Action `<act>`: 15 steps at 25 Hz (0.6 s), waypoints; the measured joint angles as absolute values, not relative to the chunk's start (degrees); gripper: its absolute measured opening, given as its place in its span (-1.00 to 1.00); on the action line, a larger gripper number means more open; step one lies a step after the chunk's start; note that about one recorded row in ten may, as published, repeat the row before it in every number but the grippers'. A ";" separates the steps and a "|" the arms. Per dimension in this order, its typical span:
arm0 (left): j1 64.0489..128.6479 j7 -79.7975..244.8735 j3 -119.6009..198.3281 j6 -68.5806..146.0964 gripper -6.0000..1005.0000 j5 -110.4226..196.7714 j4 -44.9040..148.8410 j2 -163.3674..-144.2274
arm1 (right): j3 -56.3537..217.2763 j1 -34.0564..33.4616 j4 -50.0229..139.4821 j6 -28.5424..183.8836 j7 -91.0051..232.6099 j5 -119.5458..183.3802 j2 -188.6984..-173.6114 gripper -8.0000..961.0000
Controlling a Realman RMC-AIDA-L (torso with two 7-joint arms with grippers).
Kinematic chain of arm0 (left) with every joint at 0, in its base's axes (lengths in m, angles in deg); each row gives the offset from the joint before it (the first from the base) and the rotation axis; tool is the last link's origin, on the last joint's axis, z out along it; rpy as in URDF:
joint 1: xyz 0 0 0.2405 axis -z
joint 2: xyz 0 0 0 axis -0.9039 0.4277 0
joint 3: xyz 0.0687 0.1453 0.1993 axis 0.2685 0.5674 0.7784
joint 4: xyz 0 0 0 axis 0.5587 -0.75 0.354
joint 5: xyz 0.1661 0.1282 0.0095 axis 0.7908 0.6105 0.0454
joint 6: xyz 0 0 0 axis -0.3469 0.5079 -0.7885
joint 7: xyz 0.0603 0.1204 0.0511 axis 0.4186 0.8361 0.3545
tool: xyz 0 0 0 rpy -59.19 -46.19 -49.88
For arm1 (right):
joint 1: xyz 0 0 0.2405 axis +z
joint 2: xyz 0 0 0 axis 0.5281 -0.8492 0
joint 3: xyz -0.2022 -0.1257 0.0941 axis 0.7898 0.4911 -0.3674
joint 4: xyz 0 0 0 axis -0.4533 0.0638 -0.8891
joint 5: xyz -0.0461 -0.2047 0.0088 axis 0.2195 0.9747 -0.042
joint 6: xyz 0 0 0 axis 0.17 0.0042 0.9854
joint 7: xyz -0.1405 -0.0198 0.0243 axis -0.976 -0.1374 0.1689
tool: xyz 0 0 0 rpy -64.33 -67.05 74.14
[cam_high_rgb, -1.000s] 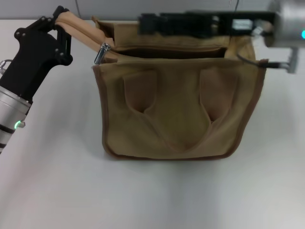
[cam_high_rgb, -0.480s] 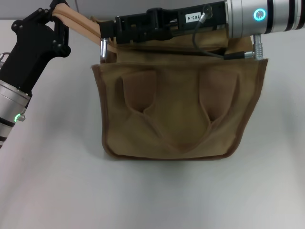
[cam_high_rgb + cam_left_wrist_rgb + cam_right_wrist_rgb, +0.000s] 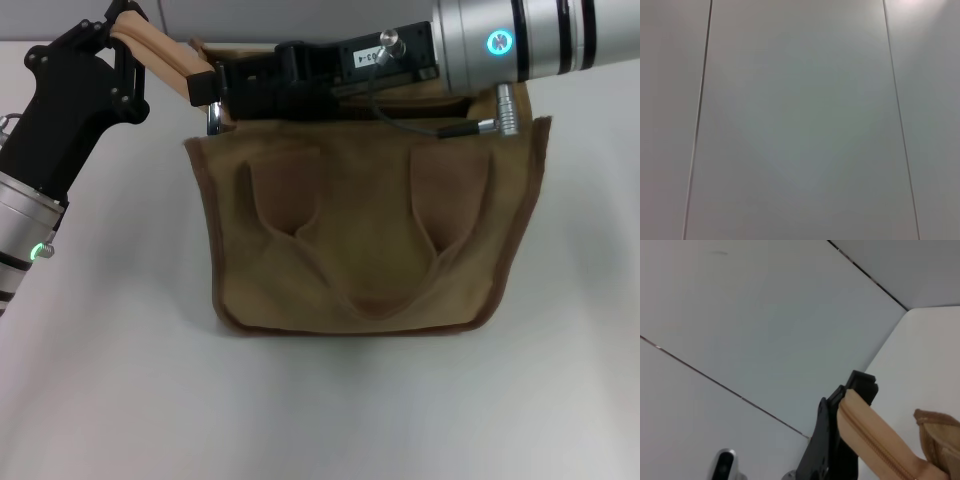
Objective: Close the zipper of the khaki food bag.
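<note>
The khaki food bag (image 3: 370,230) stands on the white table with its front handles lying flat on its face. My left gripper (image 3: 118,22) is at the bag's far left corner, shut on the end of the tan zipper tape (image 3: 165,50), which it holds stretched out up and to the left. The same tape (image 3: 875,440) and left gripper (image 3: 850,400) show in the right wrist view. My right gripper (image 3: 215,88) reaches across the bag's top to its left end, right over the silver pull tab (image 3: 212,120). The right arm hides the bag's opening.
The white table (image 3: 320,410) spreads in front of the bag and to both sides. A grey panelled wall (image 3: 800,120) stands behind the table. The right arm's silver body (image 3: 520,40) hangs over the bag's right rear corner.
My right arm has moved a little left and down over the bag's top, to the pull tab at the left end. The left gripper keeps holding the tape.
</note>
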State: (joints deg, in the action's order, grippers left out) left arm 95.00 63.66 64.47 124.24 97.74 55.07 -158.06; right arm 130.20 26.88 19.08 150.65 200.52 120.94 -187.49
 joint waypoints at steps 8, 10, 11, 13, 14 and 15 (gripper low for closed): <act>95.00 64.21 64.74 126.11 -0.86 97.88 55.83 -158.06 | 131.72 27.75 20.01 148.58 200.89 120.81 -187.84 0.54; 95.02 64.22 64.70 126.29 -0.86 97.89 56.20 -158.06 | 132.36 27.75 20.02 148.26 201.28 120.71 -187.85 0.50; 95.05 64.23 64.66 126.40 -0.86 97.89 56.32 -158.06 | 132.54 27.74 20.01 148.18 201.43 120.71 -187.86 0.47; 95.05 64.23 64.62 126.51 -0.86 97.89 56.39 -158.06 | 132.61 27.56 20.00 148.04 201.63 120.77 -187.87 0.43; 95.06 64.23 64.60 126.59 -0.86 97.90 56.43 -158.06 | 132.61 27.45 20.00 147.92 201.75 120.78 -187.88 0.41; 95.07 64.23 64.59 126.62 -0.86 97.90 56.46 -158.06 | 132.62 27.33 20.00 147.77 201.90 120.79 -187.88 0.39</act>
State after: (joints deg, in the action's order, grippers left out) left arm 95.07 64.23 64.59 126.62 97.90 56.46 -158.06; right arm 132.62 27.33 20.00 147.77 201.90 120.79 -187.88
